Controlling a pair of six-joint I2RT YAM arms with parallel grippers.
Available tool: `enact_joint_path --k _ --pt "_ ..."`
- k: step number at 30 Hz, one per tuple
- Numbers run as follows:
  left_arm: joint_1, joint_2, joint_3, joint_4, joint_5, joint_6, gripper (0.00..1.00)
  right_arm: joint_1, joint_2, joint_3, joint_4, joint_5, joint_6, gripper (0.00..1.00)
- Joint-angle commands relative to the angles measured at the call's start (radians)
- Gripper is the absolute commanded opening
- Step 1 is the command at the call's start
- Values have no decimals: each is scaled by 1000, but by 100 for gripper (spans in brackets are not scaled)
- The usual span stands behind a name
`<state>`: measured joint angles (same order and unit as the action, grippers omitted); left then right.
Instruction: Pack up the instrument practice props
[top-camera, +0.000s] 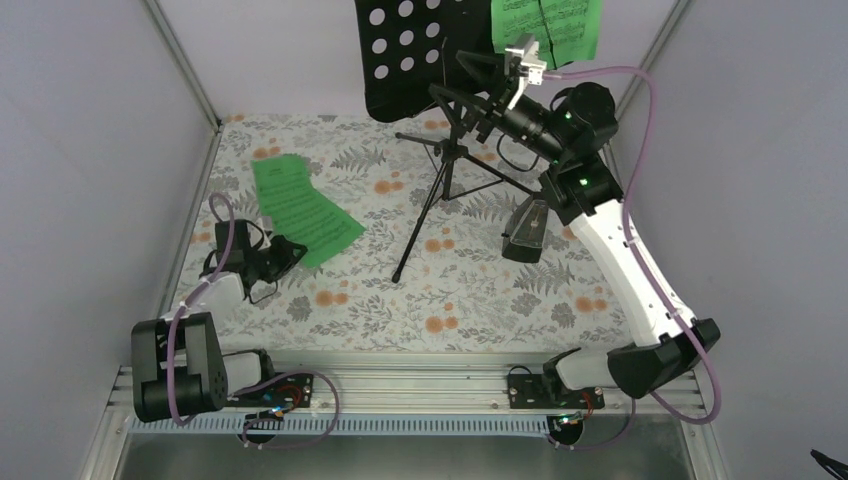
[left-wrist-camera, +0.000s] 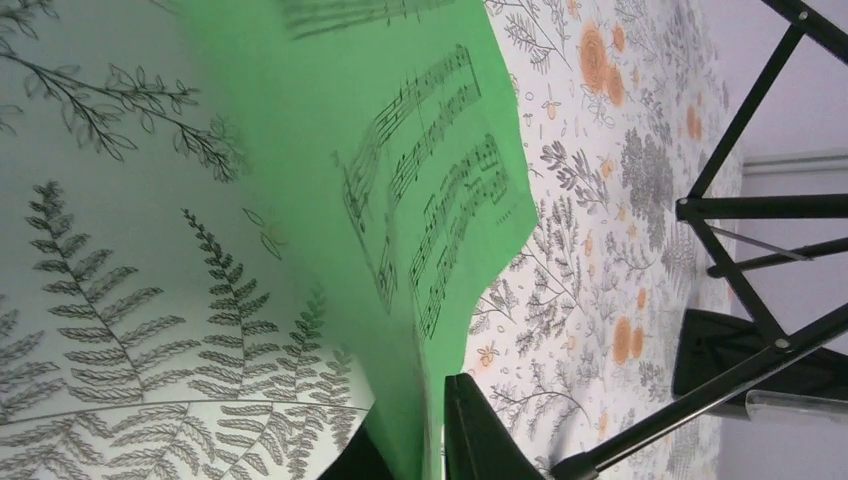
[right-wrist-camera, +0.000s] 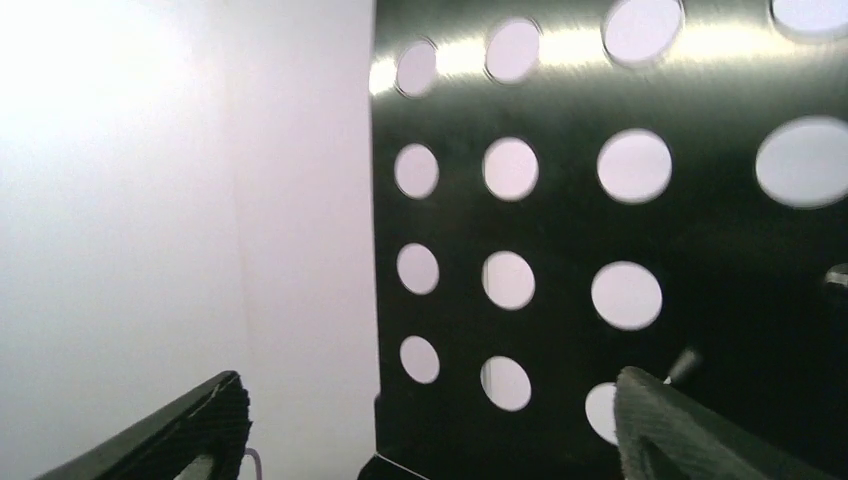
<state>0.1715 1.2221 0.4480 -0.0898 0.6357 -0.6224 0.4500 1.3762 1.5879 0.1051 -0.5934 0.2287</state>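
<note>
The black tripod music stand (top-camera: 405, 50) stands at the back middle of the table, its hole-punched desk filling the right wrist view (right-wrist-camera: 620, 230). My right gripper (top-camera: 463, 85) is open and raised in front of the desk's lower middle, with its jaws wide. A green music sheet (top-camera: 545, 25) is up at the back right on the desk's right part. Another green music sheet (top-camera: 300, 208) lies on the left; my left gripper (top-camera: 283, 255) is shut on its near corner (left-wrist-camera: 430, 440), and the sheet (left-wrist-camera: 400, 150) curls up. The dark pyramid metronome (top-camera: 527, 230) stands right of the tripod legs.
A floral cloth (top-camera: 470, 290) covers the table. Pale walls close in the left, right and back sides. The tripod legs (left-wrist-camera: 760, 200) spread over the table's middle, close to the metronome (left-wrist-camera: 740, 355). A metal rail (top-camera: 420, 395) runs along the near edge.
</note>
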Motion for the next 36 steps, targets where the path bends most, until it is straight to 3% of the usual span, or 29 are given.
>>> enact_joint_path --k 1,5,6,8,11,18,24,30,36 --pt "15 -28 29 -26 -58 58 13 1 -48 -31 36 -40 -6 89" --pt "24 -73 76 -79 -157 98 33 1 -91 -62 22 -41 -15 96" --pt "26 -89 86 -86 -179 100 43 1 -110 -79 14 -22 -20 97" --pt "30 -115 107 -103 -226 105 75 1 -157 -120 -2 33 -37 99" --pt "36 -147 131 -124 -302 119 99 0 -244 -210 -34 146 -58 100" --pt "36 -292 206 -152 -466 160 100 -39 -407 -567 -29 343 -28 100" --pt "33 -310 409 -189 -501 316 100 -100 -289 -706 16 296 -45 100" --pt "33 -321 379 -42 -498 454 100 -193 -33 -656 59 117 -120 99" --pt "33 -284 373 -14 -442 483 96 -205 152 -538 59 64 -262 99"
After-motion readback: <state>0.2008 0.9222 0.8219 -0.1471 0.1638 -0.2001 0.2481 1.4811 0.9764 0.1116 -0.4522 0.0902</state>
